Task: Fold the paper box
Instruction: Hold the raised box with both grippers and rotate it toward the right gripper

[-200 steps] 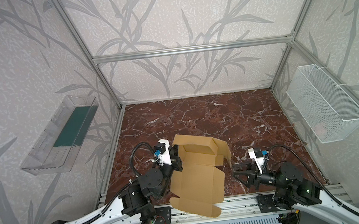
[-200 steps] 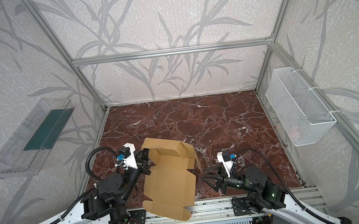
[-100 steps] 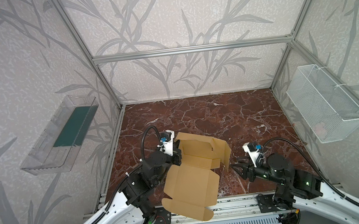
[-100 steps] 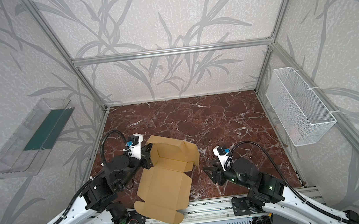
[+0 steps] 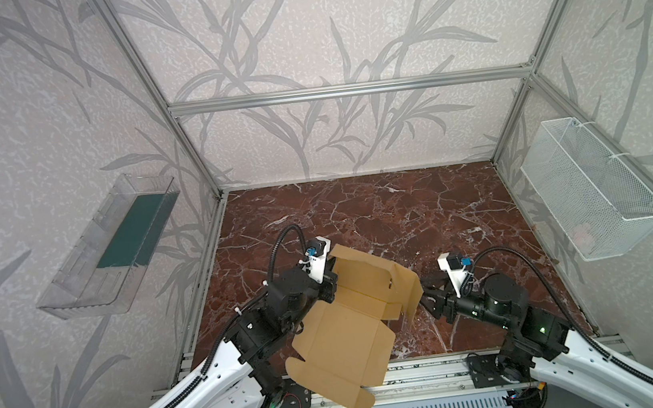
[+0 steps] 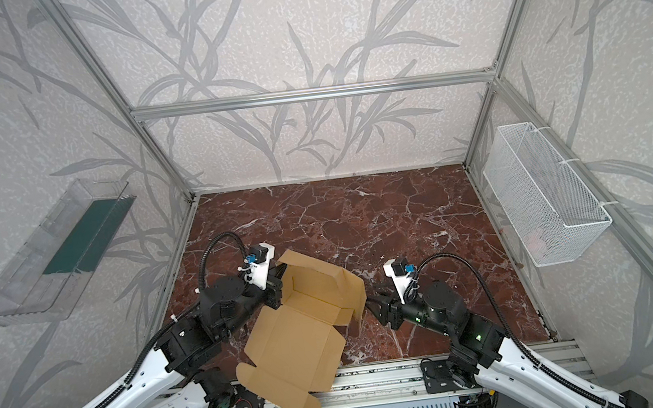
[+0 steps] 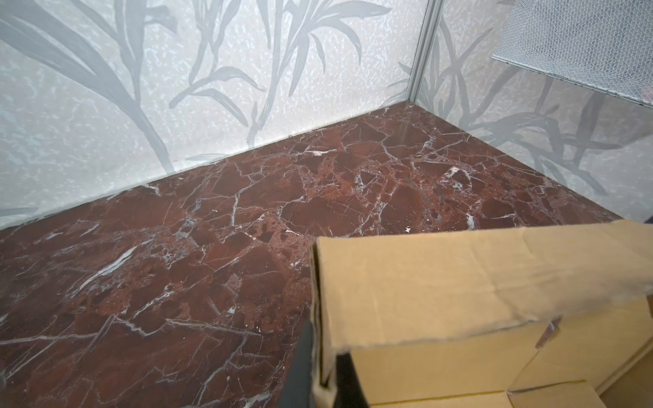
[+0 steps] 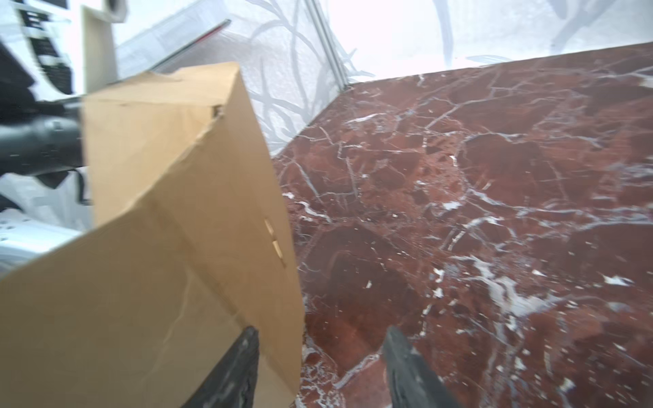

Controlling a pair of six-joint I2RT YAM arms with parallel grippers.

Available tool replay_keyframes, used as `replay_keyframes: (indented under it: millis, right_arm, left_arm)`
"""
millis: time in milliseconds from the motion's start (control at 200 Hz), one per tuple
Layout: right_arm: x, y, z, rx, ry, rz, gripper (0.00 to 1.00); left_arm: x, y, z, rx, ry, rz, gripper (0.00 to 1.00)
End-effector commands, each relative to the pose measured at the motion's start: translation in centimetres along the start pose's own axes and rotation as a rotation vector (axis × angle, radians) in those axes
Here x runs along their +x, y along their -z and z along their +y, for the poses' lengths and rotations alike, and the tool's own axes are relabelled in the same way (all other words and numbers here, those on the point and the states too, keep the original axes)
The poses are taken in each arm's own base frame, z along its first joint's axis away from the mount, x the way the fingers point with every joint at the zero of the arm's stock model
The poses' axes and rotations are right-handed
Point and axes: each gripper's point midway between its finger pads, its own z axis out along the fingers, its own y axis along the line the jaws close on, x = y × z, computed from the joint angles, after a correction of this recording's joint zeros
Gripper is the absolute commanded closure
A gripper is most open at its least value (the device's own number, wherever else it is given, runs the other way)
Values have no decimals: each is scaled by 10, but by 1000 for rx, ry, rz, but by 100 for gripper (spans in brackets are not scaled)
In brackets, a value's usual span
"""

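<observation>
We see the paper box half formed and tilted at the near edge of the desk. Its far walls are raised, and its broad flat panel reaches out over the front rail.

The left claw is pinched narrow on a doubled wall edge of the box, and that appears to be the only grip on it. The right claw stands wide. The box's near corner lies between its fingers, but they have not closed on it.

**What could go wrong:**
- With only one thin pinch carrying the sheet, we judge it could swing or slip out, since the overhanging panel pulls it down.
- That panel's tab may snag on the rail if the box is lowered or dragged.
- The right claw could crush the creased corner if it closes there, or push the raised wall back open.
- The corner crease already looks frayed in the right wrist view, so a hard pull may tear it.

**Writing:** we find none. The cardboard is plain tan, with no brand, label or print, and nothing readable shows on the arms.
</observation>
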Motion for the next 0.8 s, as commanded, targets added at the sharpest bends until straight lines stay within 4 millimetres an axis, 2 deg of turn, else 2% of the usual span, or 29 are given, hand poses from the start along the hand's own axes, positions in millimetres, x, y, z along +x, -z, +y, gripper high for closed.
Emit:
replay_keyframes:
  millis: [0,270,465,795]
  right_arm:
    - [3,-3,15,-106,-18,-1,43]
    - [1,-18,24,-167,27,10,43]
    - [0,-19,34,-222,23,-19,43]
    - [-5,-32,34,-199,52,-18,43]
  left_arm:
    - [-5,3,1,13,-12,-35,100]
    - [-5,12,2,22,-11,-73,100]
    - [2,5,0,27,-22,-47,100]
    - [5,-1,-7,59,-13,-33,100]
